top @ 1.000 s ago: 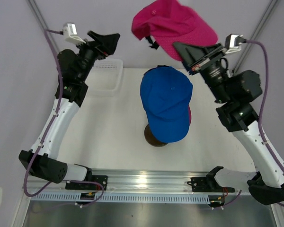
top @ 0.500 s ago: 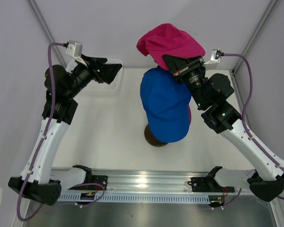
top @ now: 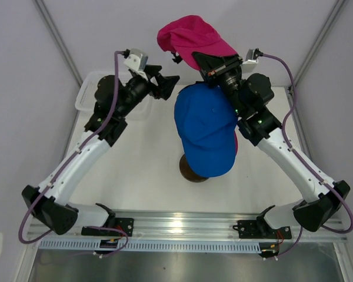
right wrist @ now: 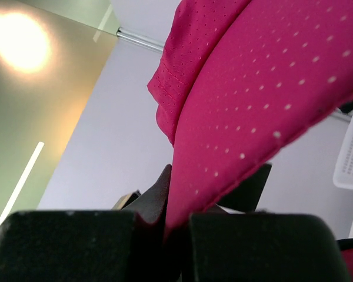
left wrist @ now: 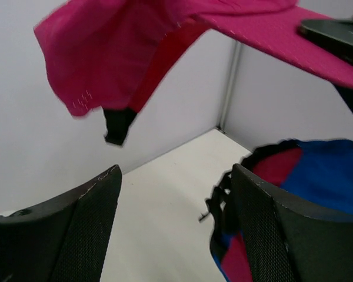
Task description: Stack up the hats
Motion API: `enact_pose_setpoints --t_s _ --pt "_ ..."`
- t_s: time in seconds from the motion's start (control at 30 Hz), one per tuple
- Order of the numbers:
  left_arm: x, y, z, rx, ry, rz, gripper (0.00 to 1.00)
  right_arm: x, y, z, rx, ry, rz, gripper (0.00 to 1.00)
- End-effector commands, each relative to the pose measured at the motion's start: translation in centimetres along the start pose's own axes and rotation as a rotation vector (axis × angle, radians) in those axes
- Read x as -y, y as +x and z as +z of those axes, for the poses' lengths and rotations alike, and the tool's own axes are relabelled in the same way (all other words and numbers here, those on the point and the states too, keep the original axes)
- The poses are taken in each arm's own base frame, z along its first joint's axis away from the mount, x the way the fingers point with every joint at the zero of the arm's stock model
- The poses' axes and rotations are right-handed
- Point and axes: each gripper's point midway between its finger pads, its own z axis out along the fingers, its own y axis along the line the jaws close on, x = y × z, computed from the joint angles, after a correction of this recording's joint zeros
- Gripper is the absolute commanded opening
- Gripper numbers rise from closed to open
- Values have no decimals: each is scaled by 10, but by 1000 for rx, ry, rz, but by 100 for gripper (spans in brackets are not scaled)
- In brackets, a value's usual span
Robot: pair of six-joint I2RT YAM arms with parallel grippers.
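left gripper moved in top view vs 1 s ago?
Yes. The left gripper has swung right, off the white basket and up close to the blue hat, which has stayed put.

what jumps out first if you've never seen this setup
The magenta cap dangles in mid-air at the back, pinched by its brim in the right claw. In the middle, a blue cap sits over another pink one, and the left claw stands open just beside them.
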Motion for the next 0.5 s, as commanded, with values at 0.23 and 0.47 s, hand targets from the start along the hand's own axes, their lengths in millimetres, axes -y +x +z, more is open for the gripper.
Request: enact_pose_setpoints --t_s 0.23,0.47 --pt "-46 -83 31 444 -281 53 78 -56 -2 -14 -34 -157 98 0" --pt "-17 -68 57 438 -125 38 81 -52 -6 -19 -26 -149 120 0"
